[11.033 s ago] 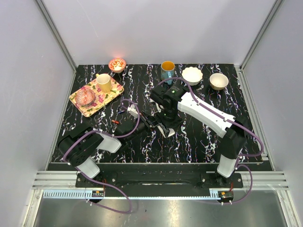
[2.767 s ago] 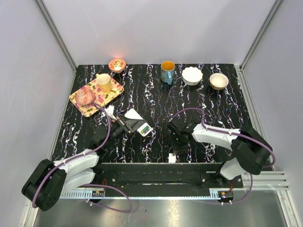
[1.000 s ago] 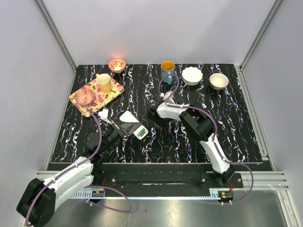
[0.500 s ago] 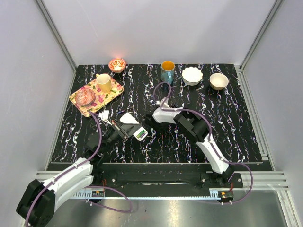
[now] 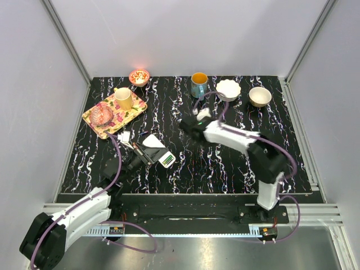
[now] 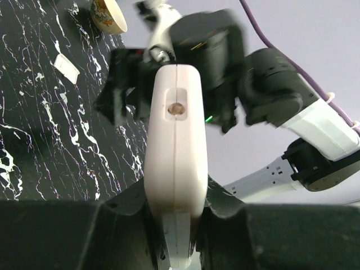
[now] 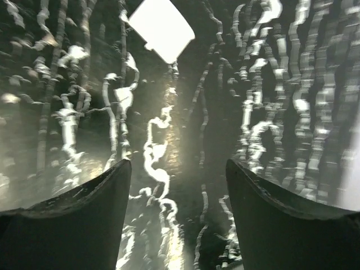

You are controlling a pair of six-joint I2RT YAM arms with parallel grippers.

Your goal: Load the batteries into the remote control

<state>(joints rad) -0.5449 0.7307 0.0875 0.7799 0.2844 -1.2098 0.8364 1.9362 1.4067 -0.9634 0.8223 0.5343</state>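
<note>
My left gripper is shut on the white remote control and holds it tilted above the table's left middle. The open compartment at its near end shows the greenish and reddish batteries. In the left wrist view the remote stands edge-on between the fingers of that gripper, and the batteries are hidden. My right gripper is open and empty, to the right of the remote and apart from it. Its view shows the open gripper over bare table, with a small flat white piece lying ahead.
A floral tray at the back left holds a yellow cup and a pink glass bowl. A small red bowl, a teal mug and two pale bowls line the back edge.
My right gripper has pulled back from the remote's compartment end, towards the back right. The left gripper has held the remote nearly still.
</note>
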